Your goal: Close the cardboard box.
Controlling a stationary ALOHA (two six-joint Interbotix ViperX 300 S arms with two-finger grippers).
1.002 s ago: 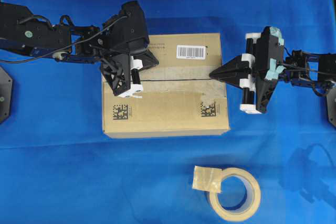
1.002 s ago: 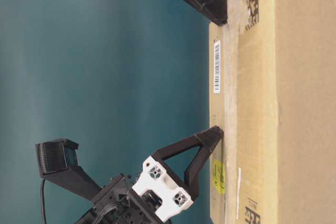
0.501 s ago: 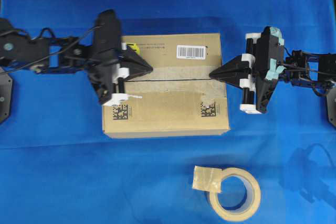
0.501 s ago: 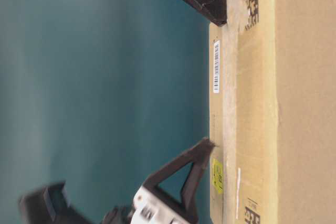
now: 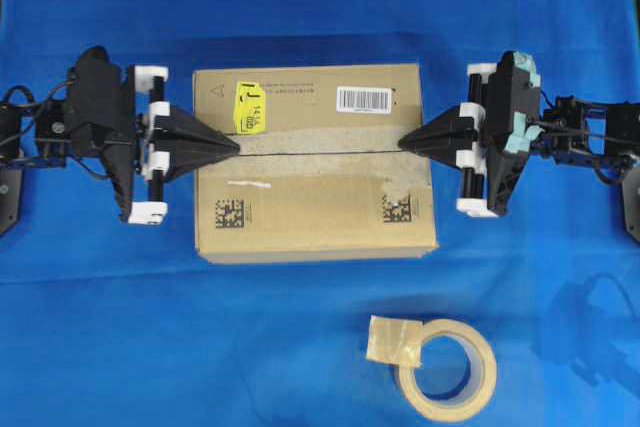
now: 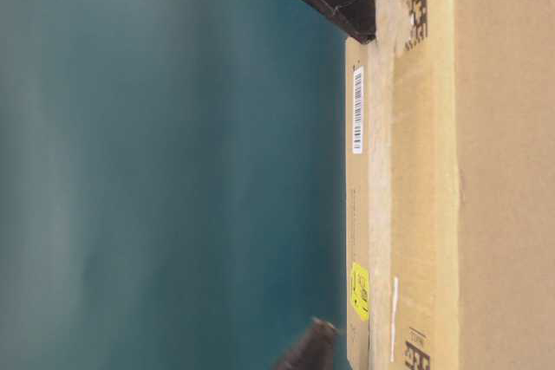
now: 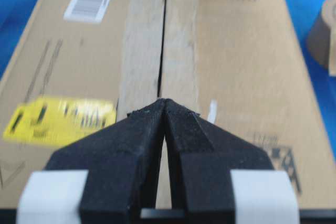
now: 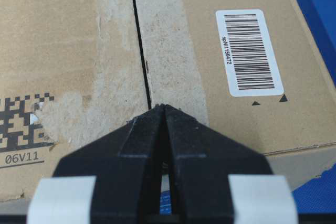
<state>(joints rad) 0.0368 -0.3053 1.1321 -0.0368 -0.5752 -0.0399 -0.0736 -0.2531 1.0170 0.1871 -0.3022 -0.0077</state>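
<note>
Overhead view: the box is seen flat on the blue surface, flaps folded down, its seam running left to right. Each end of that seam is faced by a gripper with jaws pressed together and nothing held: the left gripper at the left edge, the right gripper at the right, possibly touching. Both arms slope downward, the right gripper's tips down at the box top, the left's raised a little clear of it.
</note>
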